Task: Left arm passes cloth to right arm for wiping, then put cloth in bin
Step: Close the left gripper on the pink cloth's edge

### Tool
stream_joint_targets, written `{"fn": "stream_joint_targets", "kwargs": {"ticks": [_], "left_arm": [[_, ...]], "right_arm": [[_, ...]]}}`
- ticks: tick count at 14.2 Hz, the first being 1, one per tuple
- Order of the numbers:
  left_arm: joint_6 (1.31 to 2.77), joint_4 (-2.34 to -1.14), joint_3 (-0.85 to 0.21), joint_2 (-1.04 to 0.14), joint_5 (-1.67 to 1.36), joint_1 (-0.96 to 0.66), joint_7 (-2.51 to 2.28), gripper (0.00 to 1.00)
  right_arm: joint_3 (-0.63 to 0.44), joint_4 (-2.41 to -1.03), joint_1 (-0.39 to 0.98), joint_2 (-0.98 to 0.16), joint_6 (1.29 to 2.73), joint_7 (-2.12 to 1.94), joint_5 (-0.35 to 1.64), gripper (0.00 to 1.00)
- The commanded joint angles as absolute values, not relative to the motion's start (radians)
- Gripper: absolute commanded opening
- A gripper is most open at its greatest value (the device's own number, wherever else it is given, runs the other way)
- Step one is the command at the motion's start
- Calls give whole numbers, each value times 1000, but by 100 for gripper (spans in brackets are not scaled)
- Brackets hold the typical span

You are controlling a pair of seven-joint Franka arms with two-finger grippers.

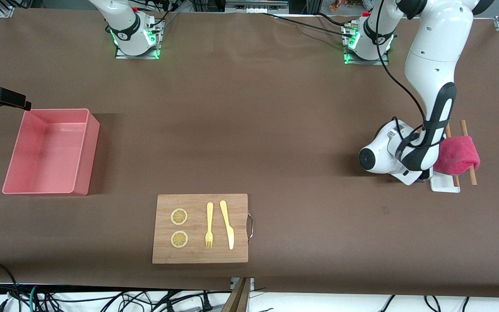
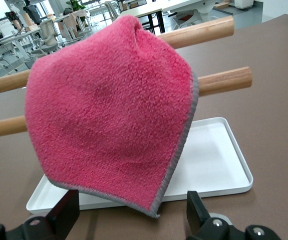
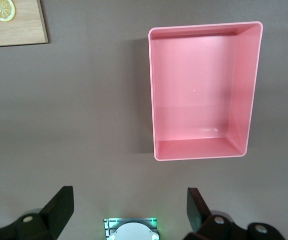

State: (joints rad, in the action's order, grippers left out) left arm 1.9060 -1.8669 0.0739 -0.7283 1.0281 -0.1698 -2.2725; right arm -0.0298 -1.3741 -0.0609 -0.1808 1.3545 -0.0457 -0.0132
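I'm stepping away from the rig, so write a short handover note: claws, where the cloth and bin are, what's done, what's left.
Left claw: open, low at the cloth, not gripping it yet.
Right claw: open, waiting high over the table by the bin.
Cloth: draped over two wooden rods above a small white tray, at the left arm's end.
Bin: empty, at the right arm's end.
Done: the approach only.
Left: grasp, hand over, wipe, bin the cloth.

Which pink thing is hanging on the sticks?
The cloth. It is fuzzy and draped over the two wooden rods, above the white tray. The other pink thing, the bin, is a hard box on the table.
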Motion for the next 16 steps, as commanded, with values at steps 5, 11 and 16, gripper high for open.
{"fn": "stream_joint_targets", "kwargs": {"ticks": [5,11,16], "left_arm": [[1896,-1852,89,-762,1049,-169,-2310,83],[1898,-1850,91,-761,1049,-166,-2295,25],[1896,-1850,91,-761,1049,-167,-2264,0]], "right_arm": [[-31,-1355,-66,-192,1351,-60,-5,100],[-29,-1355,-66,-196,1371,-60,0,100],[-28,-1355,-64,-196,1371,-51,3,100]]}}
